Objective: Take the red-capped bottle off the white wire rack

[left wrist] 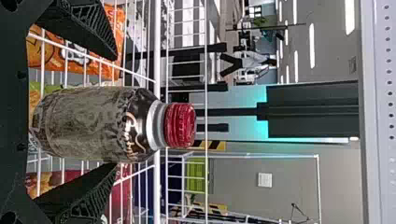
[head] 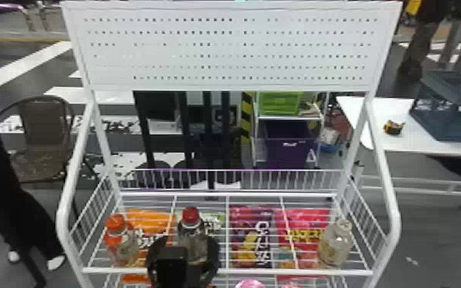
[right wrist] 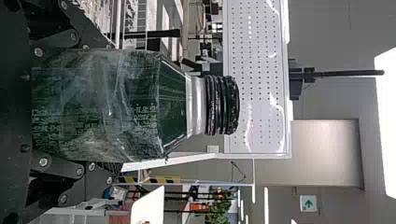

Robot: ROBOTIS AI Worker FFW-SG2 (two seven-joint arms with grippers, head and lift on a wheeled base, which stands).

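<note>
In the head view my left gripper [head: 187, 245] is at the front edge of the white wire rack [head: 226, 272], reaching around the red-capped bottle [head: 193, 229], which stands upright on the shelf. The left wrist view has this bottle [left wrist: 93, 122] between the open fingers of the left gripper [left wrist: 116, 112]; a gap shows on one side, while the other fingertip is close to the bottle's wall. The right gripper [right wrist: 109, 105] is shut on a black-capped bottle [right wrist: 112, 107] with a dark green body, held upright with the rack's white panel behind it.
An orange-capped bottle [head: 120, 241] stands at the shelf's left, a clear bottle [head: 336, 243] at its right. Colourful snack bags, such as a purple one [head: 250, 237], lie beneath the wires. Side rails [head: 386, 168] and a perforated panel [head: 226, 49] frame the rack.
</note>
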